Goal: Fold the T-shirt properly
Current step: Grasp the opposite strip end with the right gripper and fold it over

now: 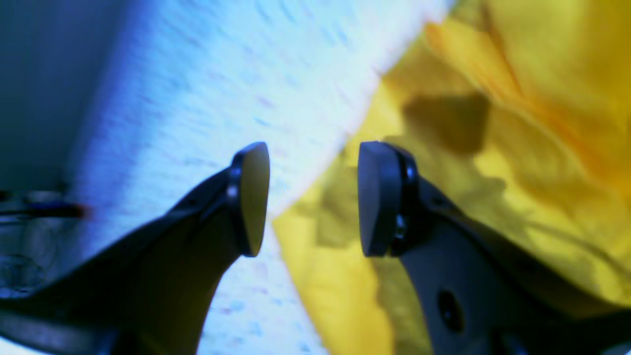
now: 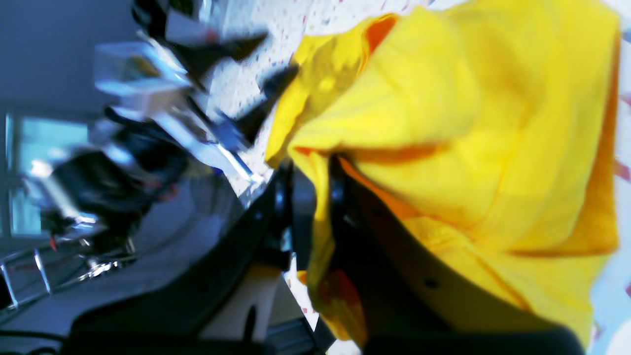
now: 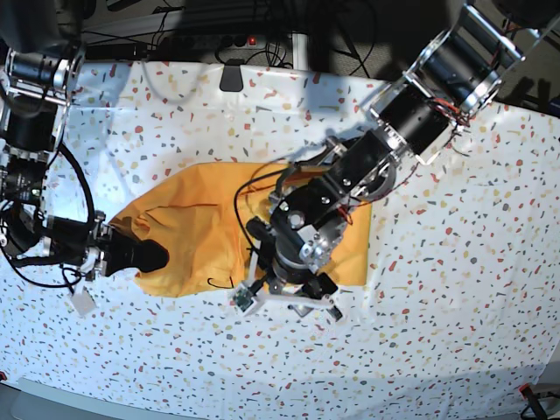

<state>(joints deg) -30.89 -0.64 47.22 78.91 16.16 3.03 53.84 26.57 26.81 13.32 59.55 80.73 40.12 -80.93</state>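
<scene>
The mustard-yellow T-shirt (image 3: 192, 227) lies rumpled on the speckled table cover, left of the middle. My right gripper (image 3: 149, 256) is at the shirt's left end. In the right wrist view it (image 2: 310, 197) is shut on a fold of the yellow cloth (image 2: 443, 123), which bunches up around the fingers. My left gripper (image 3: 306, 290) hangs over the shirt's near edge. In the left wrist view it (image 1: 310, 197) is open and empty, with the edge of the shirt (image 1: 517, 148) running under the gap between its jaws.
The white speckled table cover (image 3: 437, 350) spreads all around the shirt. A small black object (image 3: 232, 79) lies near the back edge, with cables and a power strip (image 3: 219, 39) behind it. A small white square (image 3: 83, 303) is fixed to the right arm.
</scene>
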